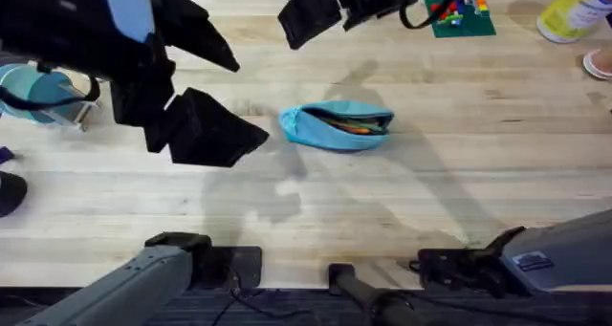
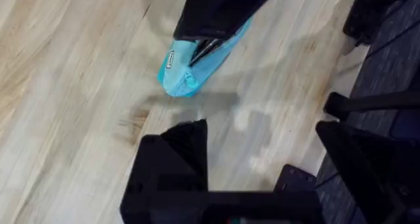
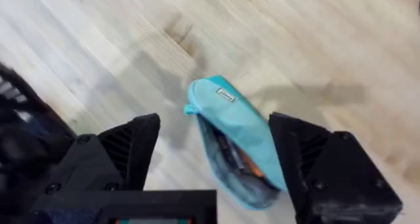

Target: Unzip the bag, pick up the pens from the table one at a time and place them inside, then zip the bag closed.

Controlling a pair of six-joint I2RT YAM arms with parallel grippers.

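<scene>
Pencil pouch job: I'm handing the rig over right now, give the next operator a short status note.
Left gripper: open, empty, above the table to the left of the pencil pouch.
Right gripper: open, empty, above the table beyond the pouch, not touching it.
Pouch: lies mid-table, zipper open, with pens inside, one orange.
Done: pouch unzipped, pens loaded; I see no loose pens on the table.
Left: zip the pouch closed, probably one gripper steadying an end while the other pulls the zipper.
</scene>
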